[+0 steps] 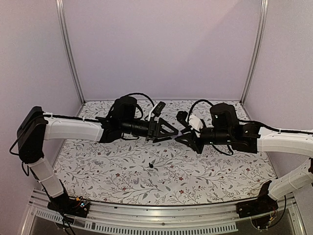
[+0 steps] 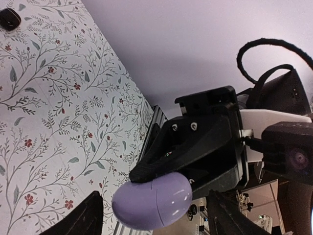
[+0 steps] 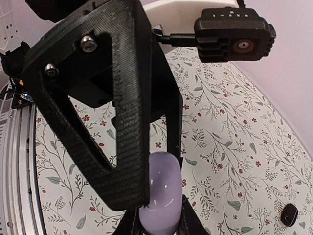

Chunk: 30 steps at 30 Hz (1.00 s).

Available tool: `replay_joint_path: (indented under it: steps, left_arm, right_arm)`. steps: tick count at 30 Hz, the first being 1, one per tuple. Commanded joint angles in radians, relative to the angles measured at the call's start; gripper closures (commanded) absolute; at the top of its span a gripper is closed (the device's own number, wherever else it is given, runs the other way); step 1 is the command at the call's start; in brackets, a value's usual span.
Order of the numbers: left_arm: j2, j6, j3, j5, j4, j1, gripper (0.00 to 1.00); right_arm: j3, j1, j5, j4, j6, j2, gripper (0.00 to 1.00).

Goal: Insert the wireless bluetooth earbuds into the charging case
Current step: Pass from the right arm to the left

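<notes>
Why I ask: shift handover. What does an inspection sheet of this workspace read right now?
Surface: floral patterned cloth, lying flat.
Job's things: lavender charging case held in the air, seemingly closed; one black earbud lying loose on the cloth, nearer the arm bases; second earbud not seen.
Clutter: nothing seen.
Grippers: right gripper shut on the charging case; left gripper jaws open, right at the case.
Cables: black cable loops at both wrists, off the cloth.
Surroundings: plain pale walls, metal frame posts, aluminium rail at the near edge.
</notes>
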<state>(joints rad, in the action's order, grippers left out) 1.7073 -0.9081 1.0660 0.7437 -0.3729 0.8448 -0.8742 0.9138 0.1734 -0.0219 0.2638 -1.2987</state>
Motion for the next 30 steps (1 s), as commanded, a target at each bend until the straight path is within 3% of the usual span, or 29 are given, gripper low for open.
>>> replay_joint_path:
  steps: [1,14,21,24,27,30]
  left_arm:
    - [0.022,0.002,0.035,-0.002,0.024,0.014,0.3]
    - [0.059,-0.037,0.043,0.025,-0.011,0.016,0.4]
    - [0.067,-0.067,0.03,0.061,-0.066,0.014,0.57]
    - [0.066,-0.099,0.009,0.089,-0.137,0.013,0.63]
    - [0.06,-0.124,-0.006,0.11,-0.2,0.013,0.67]
    - [0.046,-0.158,-0.029,0.126,-0.295,0.014,0.69]
  right_arm:
    - [-0.04,0.009,-0.028,-0.028,0.009,-0.014,1.0]
    - [-0.054,0.033,-0.058,-0.042,0.031,-0.037,1.0]
    - [-0.045,0.034,-0.063,-0.036,0.033,-0.035,1.0]
    - [-0.022,0.034,-0.059,-0.005,0.027,-0.018,0.82]
    - [0.028,0.035,-0.049,0.061,0.013,0.022,0.55]
    - [0.078,0.034,-0.028,0.133,0.003,0.07,0.46]
